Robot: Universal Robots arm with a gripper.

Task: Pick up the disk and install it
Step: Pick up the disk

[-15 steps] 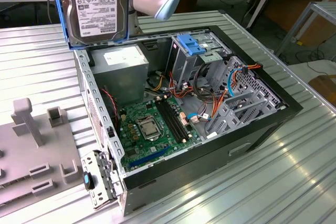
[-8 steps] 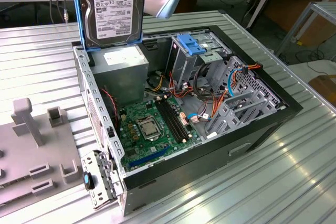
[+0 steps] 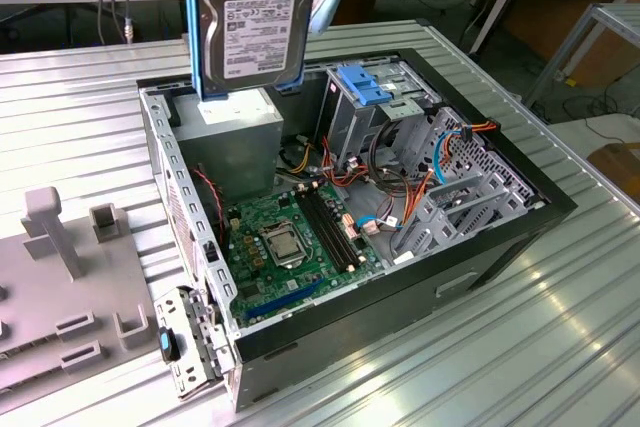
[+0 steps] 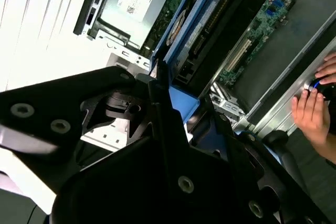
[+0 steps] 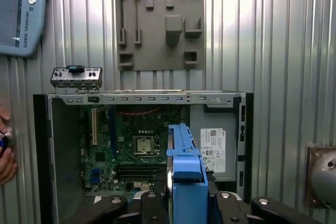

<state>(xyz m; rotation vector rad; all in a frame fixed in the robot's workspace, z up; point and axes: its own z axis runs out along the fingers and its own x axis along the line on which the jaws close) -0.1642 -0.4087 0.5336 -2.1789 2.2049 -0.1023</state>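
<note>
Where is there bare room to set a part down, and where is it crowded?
Bare table lies beside the computer case at the exterior view's lower right, and behind it at upper left. Crowded: the grey fixture plate, cables by the drive cage, and under the hanging disk.

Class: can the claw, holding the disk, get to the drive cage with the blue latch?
Probably yes: the claw holds the disk clear above the open case, and nothing stands over the drive cage, though cables lie beside it.
</note>
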